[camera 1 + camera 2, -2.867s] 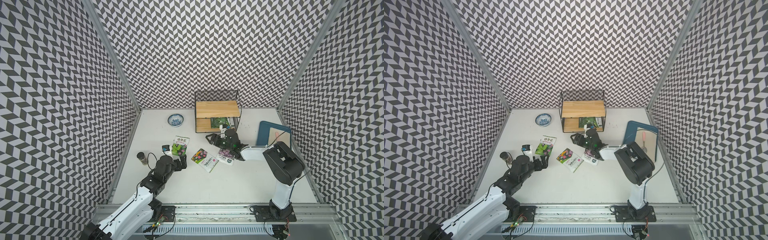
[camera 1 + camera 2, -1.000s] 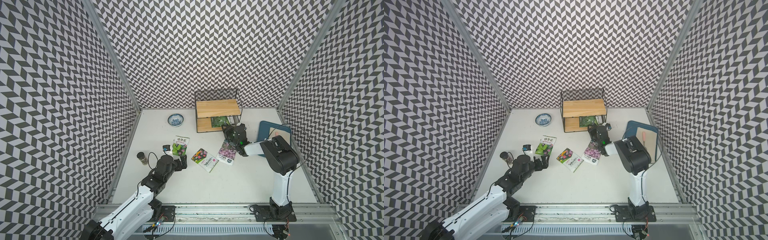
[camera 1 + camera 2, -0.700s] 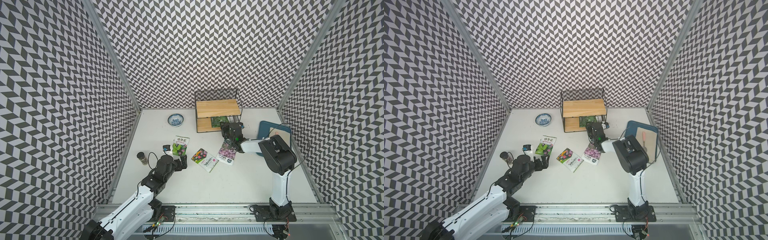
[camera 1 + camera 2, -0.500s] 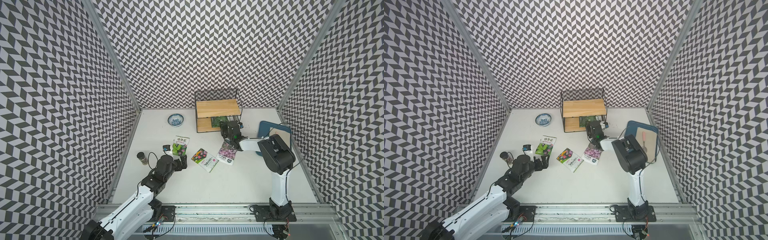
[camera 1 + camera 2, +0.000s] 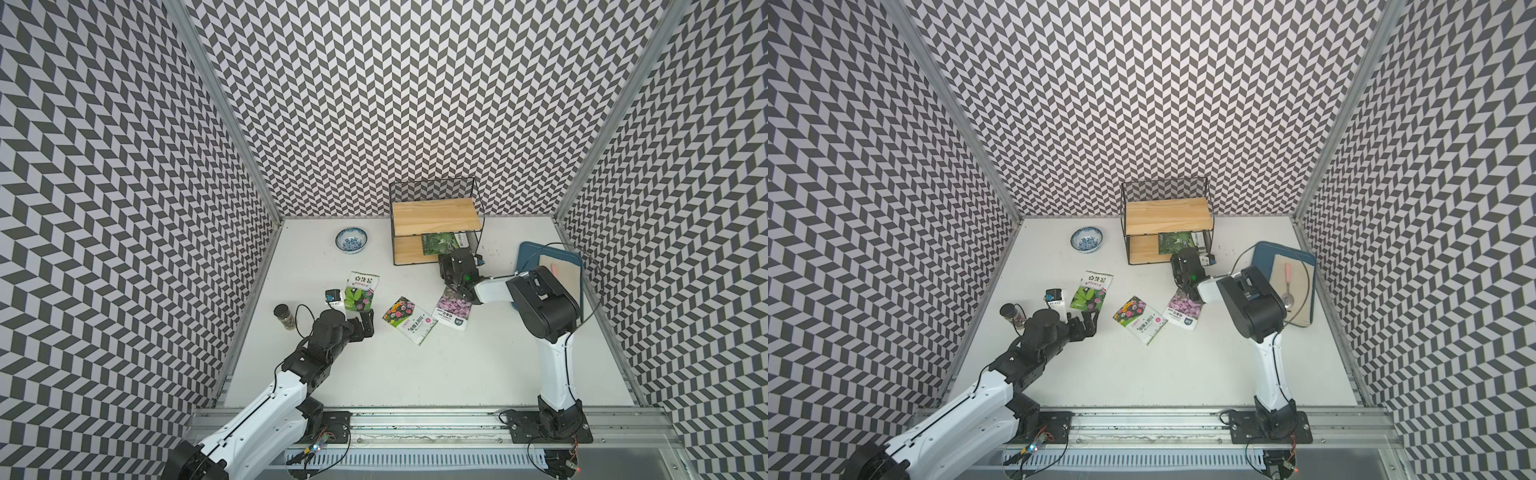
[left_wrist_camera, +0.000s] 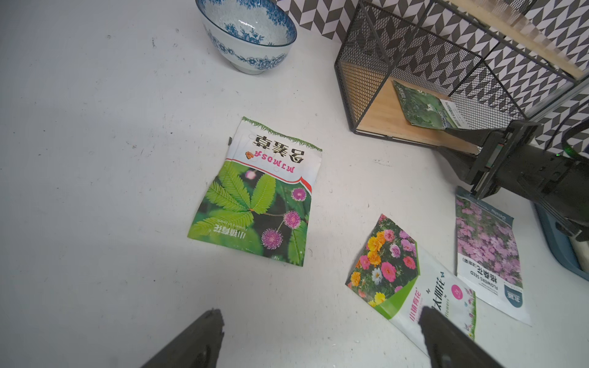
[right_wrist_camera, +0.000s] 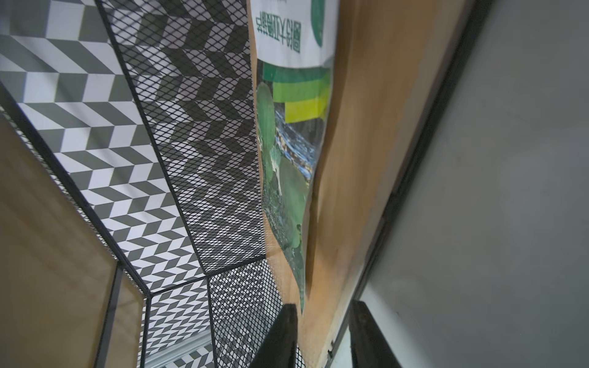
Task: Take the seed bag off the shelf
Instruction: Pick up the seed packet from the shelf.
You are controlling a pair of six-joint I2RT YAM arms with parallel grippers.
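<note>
The shelf [image 5: 434, 216] stands at the back of the table, its top board bare. The seed bag [image 5: 440, 243], dark green, lies flat on the right half of the lower board [image 7: 357, 159]. My right gripper [image 5: 451, 251] reaches in at that board's front right corner. In the right wrist view the right gripper [image 7: 323, 306] has its jaws apart. One finger is at the seed bag's [image 7: 287, 159] near corner and the other is outside the board's front edge. My left gripper [image 5: 365, 328] hovers open over the table at the front left, holding nothing.
Three flower packets lie on the table: a mimosa one [image 5: 360, 291], a mixed-flower one [image 5: 409, 319] and a pink one [image 5: 453, 307]. A blue-patterned bowl [image 5: 351, 240] sits left of the shelf. A small jar [image 5: 284, 316] and a white box [image 5: 332, 297] are near the left arm. A blue tray [image 5: 528, 257] is at the right.
My right gripper has moved from over the pink packet back to the shelf's lower board, and its jaws have narrowed. The left arm has not moved.
</note>
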